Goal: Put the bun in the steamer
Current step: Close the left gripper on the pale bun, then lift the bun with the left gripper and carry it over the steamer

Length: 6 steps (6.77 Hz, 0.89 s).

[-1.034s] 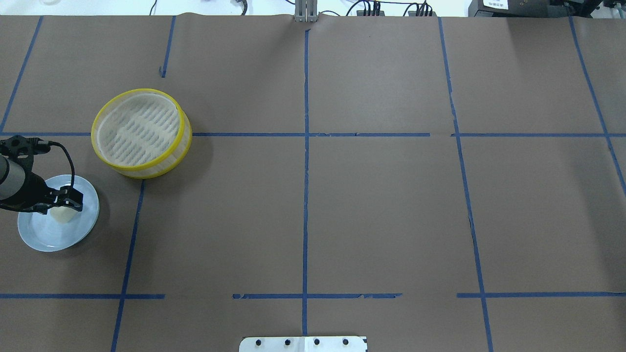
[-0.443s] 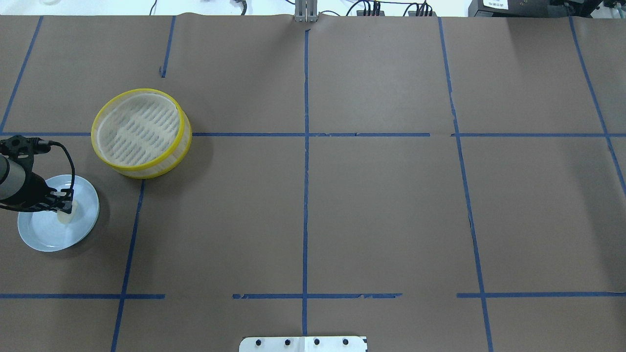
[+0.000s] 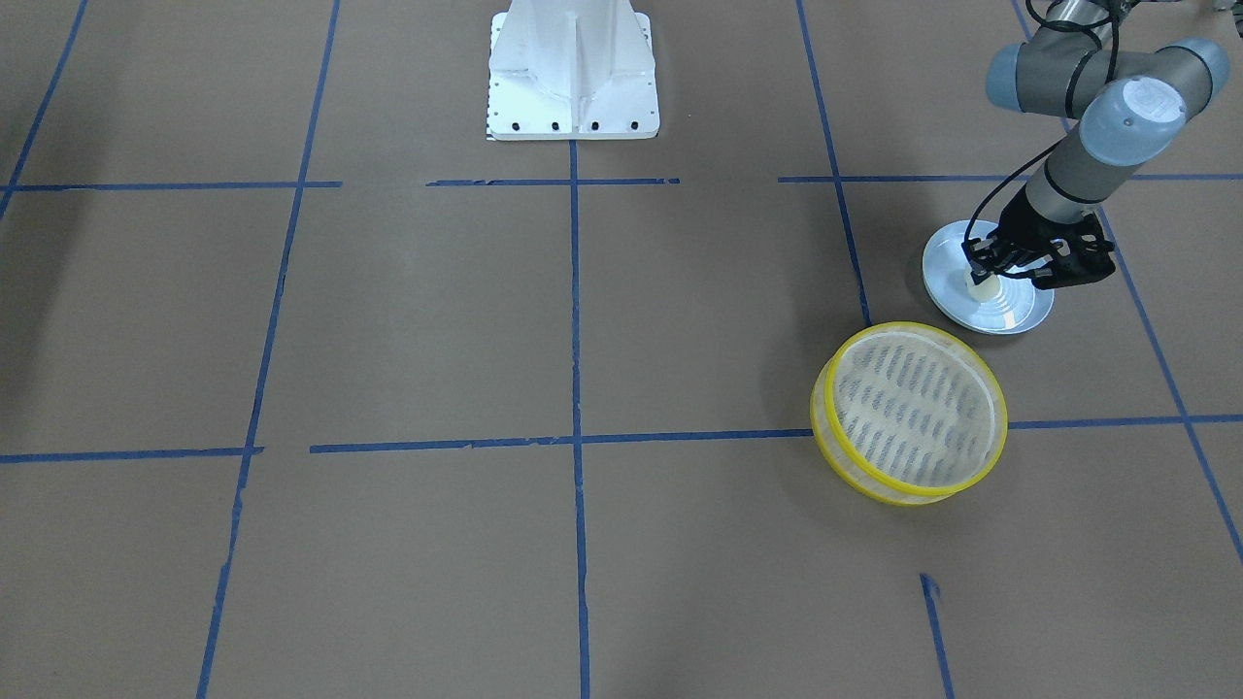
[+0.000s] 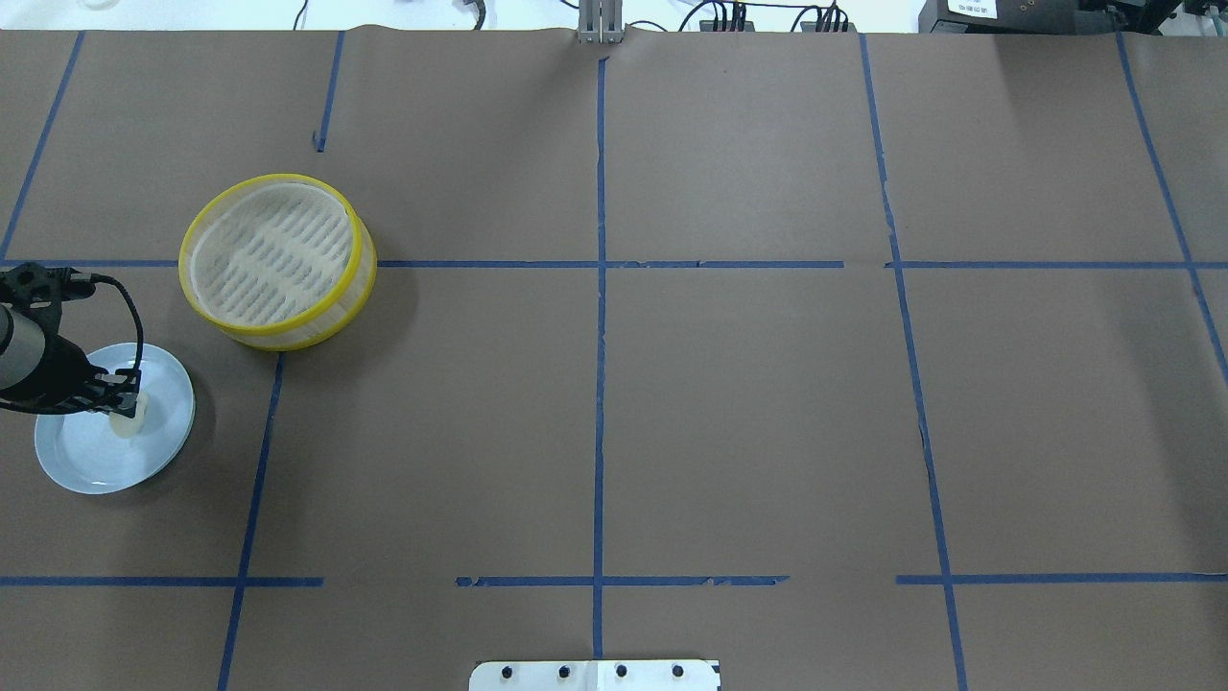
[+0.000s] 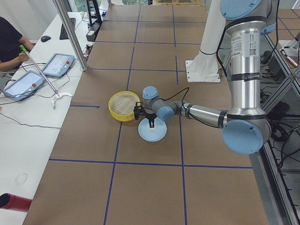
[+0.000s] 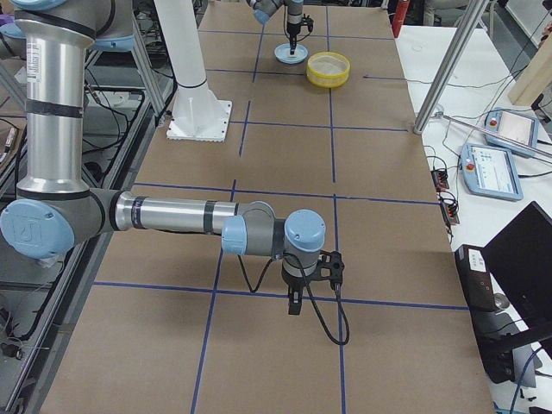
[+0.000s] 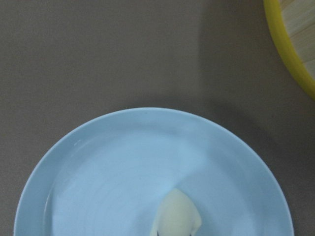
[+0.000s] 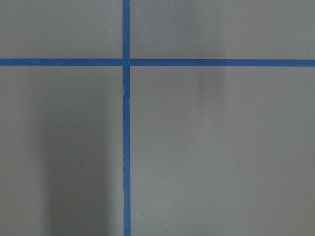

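Bare table [image 4: 672, 432] separates the plate [image 4: 82, 465] from the steamer [image 4: 184, 261], whose raised yellow rim stands in the way.

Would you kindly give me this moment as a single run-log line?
step: grasp | left claw: shut on bun | bun: at plate | steamer: empty

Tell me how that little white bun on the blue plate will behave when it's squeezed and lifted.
Probably soft: the bun looks matte and doughy, so it may dent under a grip. Likely light, being tiny beside the plate. Its rounded shape could let it roll or slide on the smooth plate if nudged.
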Tool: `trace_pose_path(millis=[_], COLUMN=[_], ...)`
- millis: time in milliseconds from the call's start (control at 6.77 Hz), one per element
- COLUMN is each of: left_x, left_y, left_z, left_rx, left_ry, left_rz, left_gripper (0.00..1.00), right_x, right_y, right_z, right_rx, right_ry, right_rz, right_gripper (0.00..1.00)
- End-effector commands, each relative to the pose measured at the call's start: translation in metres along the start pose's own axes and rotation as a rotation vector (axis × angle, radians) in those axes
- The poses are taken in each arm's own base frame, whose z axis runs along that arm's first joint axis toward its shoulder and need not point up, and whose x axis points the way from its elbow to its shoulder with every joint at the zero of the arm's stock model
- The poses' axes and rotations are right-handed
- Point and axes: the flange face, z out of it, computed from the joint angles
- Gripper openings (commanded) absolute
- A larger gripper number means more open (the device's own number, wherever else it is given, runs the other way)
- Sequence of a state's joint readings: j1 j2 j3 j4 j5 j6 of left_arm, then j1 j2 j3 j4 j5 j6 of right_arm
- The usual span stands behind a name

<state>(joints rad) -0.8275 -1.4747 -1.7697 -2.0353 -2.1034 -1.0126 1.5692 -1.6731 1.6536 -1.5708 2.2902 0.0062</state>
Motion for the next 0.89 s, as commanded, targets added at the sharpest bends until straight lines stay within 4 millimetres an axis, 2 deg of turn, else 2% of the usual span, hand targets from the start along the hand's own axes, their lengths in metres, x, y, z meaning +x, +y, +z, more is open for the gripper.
trace_pose_path(millis=[0,148,443,591,739], left_x=[0.006,-0.001,-0.021,-0.001,0.026], left_y=[0.002,-0.009,-0.047,-0.080,-0.095], left_z=[-0.018,-0.037,-0.115,-0.153,-0.171], left_rx=[0.019,0.054,0.099,0.124,0.128], left_ry=[0.020,0.031,-0.052,-0.065,-0.064], left_rz=[0.008,0.004,0.035,0.042,0.039], left_gripper=[0.16,0.16,0.16,0.17,0.17], right_x=[0.000,0.000,0.000,0.000,0.000], right_y=[-0.001,-0.001,0.000,0.000,0.000], right_z=[0.000,0.000,0.000,0.000,0.000], right_rx=[0.001,0.001,0.000,0.000,0.000], right_ry=[0.000,0.000,0.000,0.000,0.000], right_rz=[-0.001,-0.001,0.000,0.000,0.000], right_gripper=[1.00,1.00,1.00,1.00,1.00])
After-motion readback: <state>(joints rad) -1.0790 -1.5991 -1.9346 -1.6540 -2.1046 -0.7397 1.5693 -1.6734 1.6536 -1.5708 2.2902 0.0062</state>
